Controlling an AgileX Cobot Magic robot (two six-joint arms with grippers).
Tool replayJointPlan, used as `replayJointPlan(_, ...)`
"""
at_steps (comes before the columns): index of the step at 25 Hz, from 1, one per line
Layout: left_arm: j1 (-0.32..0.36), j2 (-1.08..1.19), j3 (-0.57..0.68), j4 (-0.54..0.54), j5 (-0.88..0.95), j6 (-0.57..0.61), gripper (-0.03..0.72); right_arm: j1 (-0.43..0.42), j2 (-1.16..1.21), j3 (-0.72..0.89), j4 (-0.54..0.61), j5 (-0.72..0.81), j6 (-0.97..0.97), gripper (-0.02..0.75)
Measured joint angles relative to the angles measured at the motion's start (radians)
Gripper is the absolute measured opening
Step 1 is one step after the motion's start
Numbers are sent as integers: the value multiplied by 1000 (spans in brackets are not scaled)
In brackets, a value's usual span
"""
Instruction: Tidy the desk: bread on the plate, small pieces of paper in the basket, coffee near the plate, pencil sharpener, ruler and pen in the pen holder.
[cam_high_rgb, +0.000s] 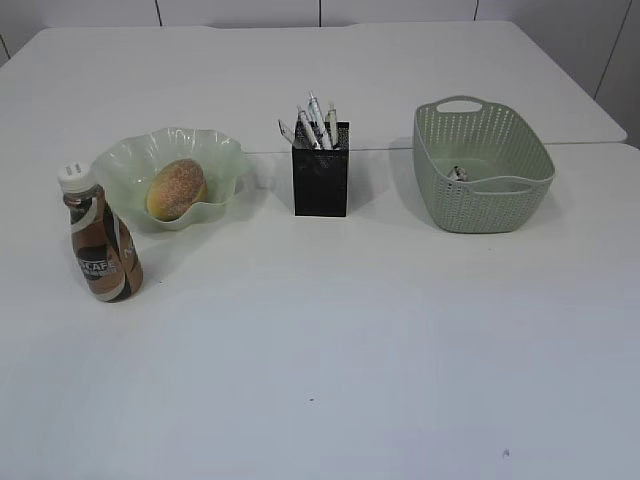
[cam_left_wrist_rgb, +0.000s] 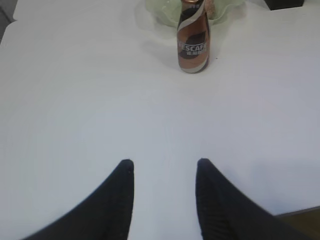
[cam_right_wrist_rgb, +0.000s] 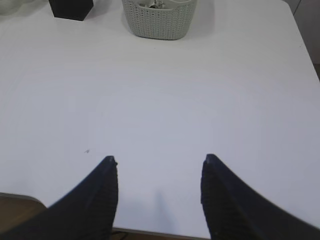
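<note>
White desk (cam_high_rgb: 330, 330), bread (cam_high_rgb: 176, 188) in plate (cam_high_rgb: 215, 160), perhaps paper in basket (cam_high_rgb: 490, 215); left gripper (cam_left_wrist_rgb: 165, 167) and right gripper (cam_right_wrist_rgb: 159, 162) spread, empty.

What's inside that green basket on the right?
Through the open top of the basket a few small crumpled bits of paper show on the floor near its left wall. The near wall hides the rest of the bottom, so more could lie there.

A golden-brown sugar-dusted bun (cam_high_rgb: 177, 188) lies in the ruffled pale green glass dish (cam_high_rgb: 226, 160); a brown coffee bottle (cam_high_rgb: 101, 240) stands just beside it on the white worktop (cam_high_rgb: 340, 340).
</note>
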Motion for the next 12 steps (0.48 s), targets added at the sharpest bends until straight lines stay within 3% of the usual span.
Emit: replayJointPlan(12, 42, 0, 0, 0, 0, 0, 285, -123, 0, 0, 0, 0, 2, 426)
